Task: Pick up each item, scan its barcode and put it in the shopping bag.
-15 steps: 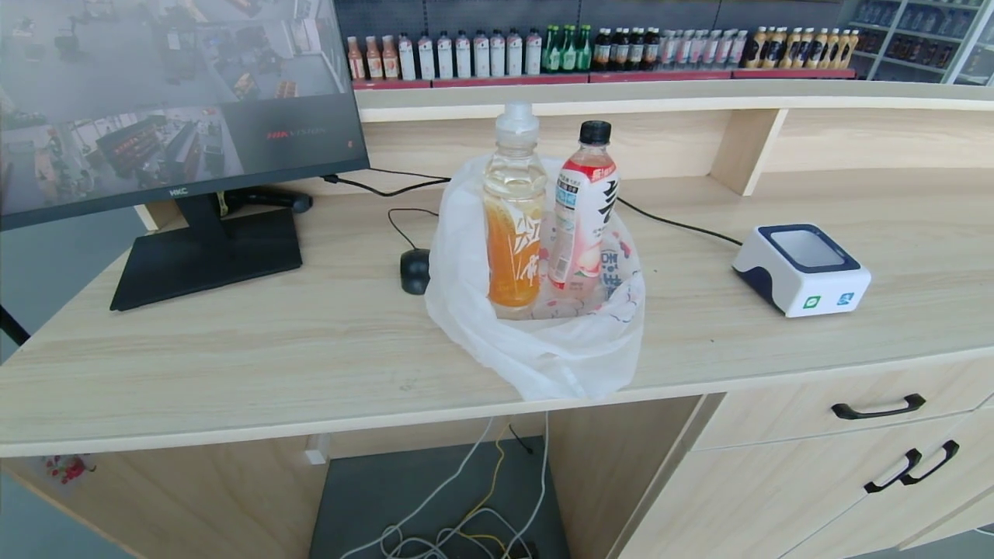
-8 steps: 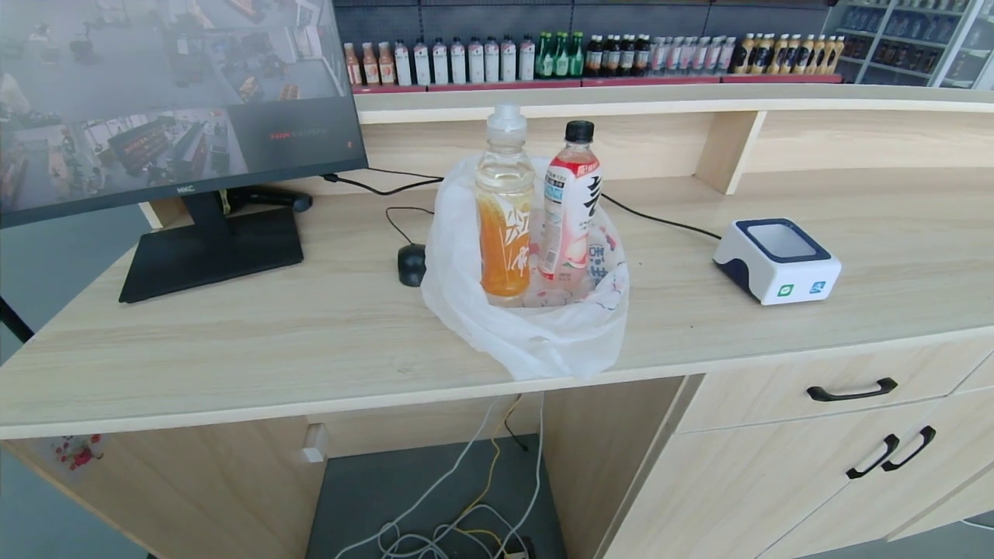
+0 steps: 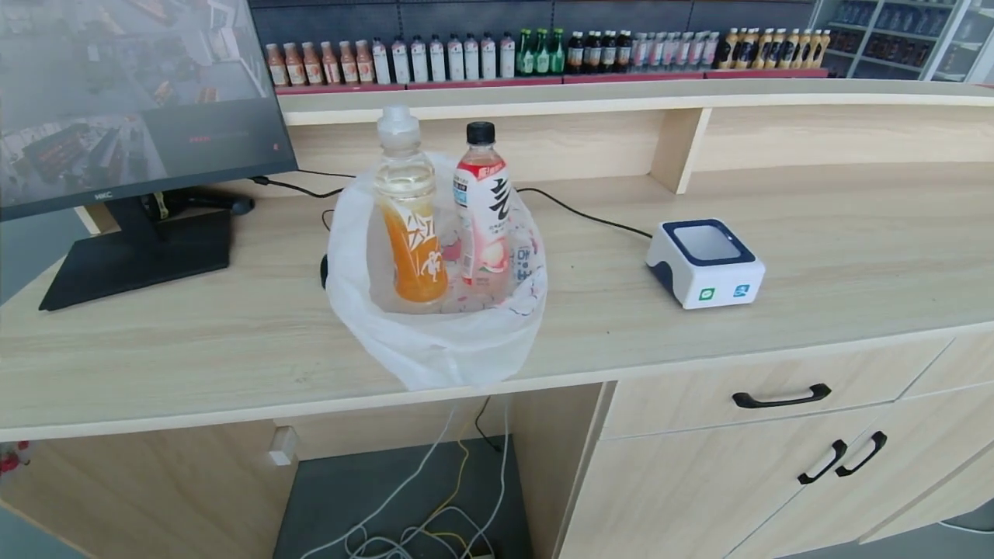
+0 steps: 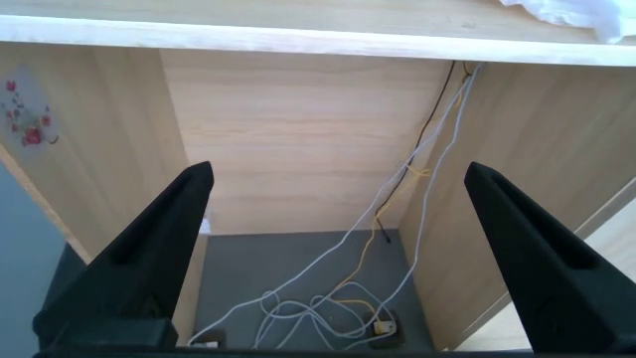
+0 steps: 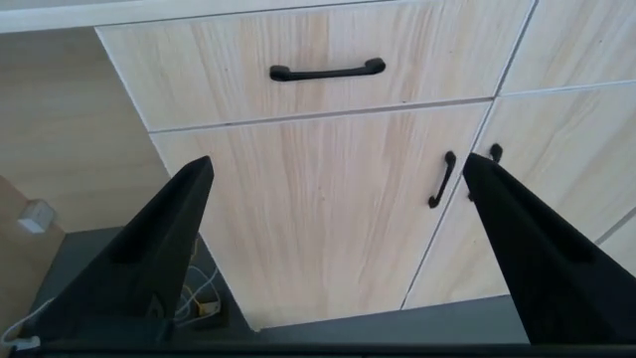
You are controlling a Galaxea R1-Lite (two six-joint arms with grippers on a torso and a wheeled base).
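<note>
1. The left gripper (image 4: 338,174), fingers wide apart, hangs low before the recess with cables (image 4: 338,298). The right gripper (image 5: 338,164), likewise spread and holding nothing, faces the drawer (image 5: 328,70).
2. The shopping bag (image 3: 435,341) sits open at the near edge of the counter (image 3: 194,341).
3. Upright inside it are an orange drink bottle (image 3: 411,241) on the left and a pink-labelled bottle (image 3: 483,225) on the right.
4. The scanner (image 3: 705,264) sits to the right, apart from the bag.

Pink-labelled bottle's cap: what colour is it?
Black; the cap shows best in the head view.
</note>
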